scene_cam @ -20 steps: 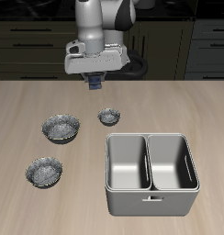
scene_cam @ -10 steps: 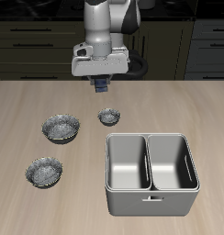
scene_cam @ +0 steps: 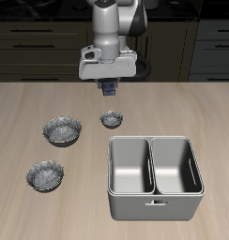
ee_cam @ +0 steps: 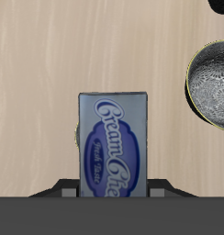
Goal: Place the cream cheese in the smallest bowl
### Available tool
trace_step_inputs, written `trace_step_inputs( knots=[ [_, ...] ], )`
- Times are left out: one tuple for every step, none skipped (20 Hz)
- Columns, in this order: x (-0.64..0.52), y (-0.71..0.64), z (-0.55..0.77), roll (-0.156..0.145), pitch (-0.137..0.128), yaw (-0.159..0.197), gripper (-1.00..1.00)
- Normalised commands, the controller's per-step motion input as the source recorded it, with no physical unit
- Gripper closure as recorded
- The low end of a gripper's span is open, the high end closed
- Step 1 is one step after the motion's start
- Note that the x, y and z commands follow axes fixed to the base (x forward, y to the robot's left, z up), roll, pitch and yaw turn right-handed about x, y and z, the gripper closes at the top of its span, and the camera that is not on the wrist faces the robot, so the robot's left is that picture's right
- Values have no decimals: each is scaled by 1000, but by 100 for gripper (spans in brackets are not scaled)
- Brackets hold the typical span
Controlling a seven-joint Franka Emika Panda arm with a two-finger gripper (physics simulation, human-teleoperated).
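My gripper [scene_cam: 109,90] is shut on the cream cheese [scene_cam: 109,91], a small dark blue box, and holds it in the air above the table. In the wrist view the cream cheese [ee_cam: 112,143] fills the middle, blue with white lettering, held between the jaws. The smallest bowl [scene_cam: 111,119], silvery and speckled, stands on the table just in front of and below the gripper. It also shows in the wrist view [ee_cam: 213,79] as a sliver at the left edge of the box, mostly hidden behind it.
Two wider silvery bowls stand on the table, one [scene_cam: 63,130] beside the smallest bowl and one [scene_cam: 44,174] nearer the front edge. A large grey double-compartment bin [scene_cam: 154,176] stands near the front edge.
The gripper, still holding the cream cheese, has moved sideways across the table toward a spot above the smallest bowl.
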Motion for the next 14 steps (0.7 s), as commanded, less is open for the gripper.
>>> trace_step_inputs(
  knots=[
    [39, 5, -33, -104, -3, 10, 100],
    [12, 93, -47, 107, 19, -47, 100],
    [-16, -2, -13, -8, -17, 39, 100],
    [-9, -56, -32, -60, -10, -8, 100],
    [115, 48, -150, 18, 32, 11, 100],
    [63, -40, -149, -30, 26, -19, 100],
    [46, 56, -148, 26, 36, 5, 100],
    [31, -19, -120, -14, 6, 9, 100],
    [47, -102, -259, -63, 50, -9, 100],
    [114, 65, -202, 62, 48, -10, 100],
    [95, -102, -172, -53, 37, 47, 100],
    [44, -126, -150, -62, 29, -31, 100],
    [-25, -49, -71, -1, 0, -12, 100],
    [29, -136, -236, -35, 35, -7, 100]
  ],
)
